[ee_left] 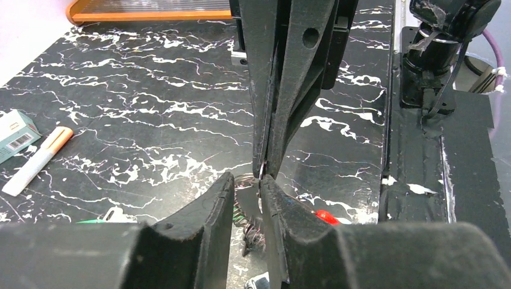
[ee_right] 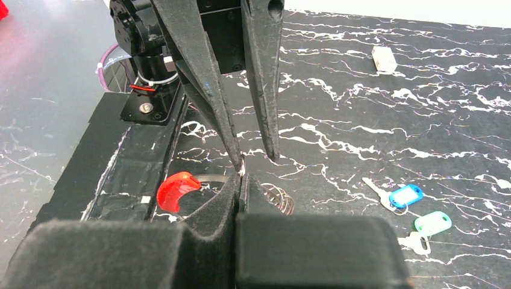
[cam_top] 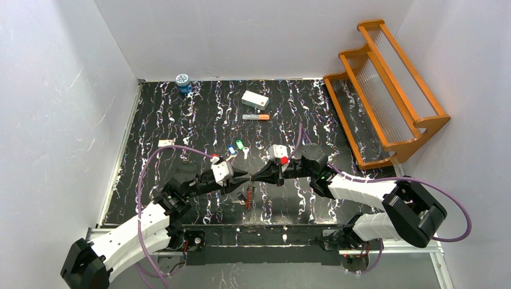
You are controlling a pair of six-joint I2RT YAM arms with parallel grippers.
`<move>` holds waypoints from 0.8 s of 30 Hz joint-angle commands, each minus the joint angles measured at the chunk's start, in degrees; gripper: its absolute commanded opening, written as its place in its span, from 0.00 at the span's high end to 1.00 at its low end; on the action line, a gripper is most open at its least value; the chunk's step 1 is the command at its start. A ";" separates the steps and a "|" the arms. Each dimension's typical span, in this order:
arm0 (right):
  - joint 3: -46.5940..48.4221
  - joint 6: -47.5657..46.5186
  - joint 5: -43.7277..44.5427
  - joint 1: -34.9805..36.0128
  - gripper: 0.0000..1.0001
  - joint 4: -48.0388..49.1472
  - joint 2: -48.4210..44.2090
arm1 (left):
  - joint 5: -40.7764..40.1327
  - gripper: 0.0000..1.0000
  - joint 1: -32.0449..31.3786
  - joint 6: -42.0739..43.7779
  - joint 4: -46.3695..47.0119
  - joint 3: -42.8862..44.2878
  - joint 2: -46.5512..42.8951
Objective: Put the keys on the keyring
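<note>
- Where the two arms meet, nearer their bases than the marker [cam_top: 256, 117], the keyring [ee_right: 175, 191] is pinched by its thin metal band in the right end effector [ee_right: 241, 189], whose fingers are pressed tight together on it.
- The left end effector [ee_right: 254, 159] faces it tip to tip with its fingers parted. One finger just touches the band beside the right's grip, and it grasps nothing that I can make out.
- The keyring's red part hangs on the side away from the marker; I cannot tell whether it rests on the tabletop [cam_top: 181, 120].
- The keys [cam_top: 232, 150] lie loose, two between the marker and the keyring and a black-headed one beside the keyring's red part, apart from both end effectors, with none threaded on yet.
- To my eye the keyring is light, thin and springy, and its metal is slick, so it will likely swivel in a pinch. It is best held on the band close to its opening.
- The keys look tiny, light and flat on the tabletop, awkward to lift by the blade. The thicker plastic head seems the surer hold.
- Count: one keyring; three keys that I can make out, the blue key [ee_right: 405, 196], the green key [ee_right: 432, 222] and the black-headed key; one marker.
</note>
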 commanded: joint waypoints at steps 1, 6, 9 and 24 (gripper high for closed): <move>1.58 0.63 -1.25 -0.18 0.99 3.75 -0.43 | 2.44 0.80 -0.25 0.05 2.55 -0.12 0.68; 1.68 0.69 -1.40 -0.19 0.99 3.71 -0.43 | 2.54 0.77 -0.21 0.24 2.57 0.06 1.29; 1.67 0.79 -1.16 -0.18 0.99 3.83 -0.60 | 2.23 0.74 -0.22 0.30 2.54 0.05 1.53; 1.92 1.03 -0.75 -0.18 0.99 3.48 -0.60 | 4.04 1.00 -0.23 1.43 1.46 1.23 3.49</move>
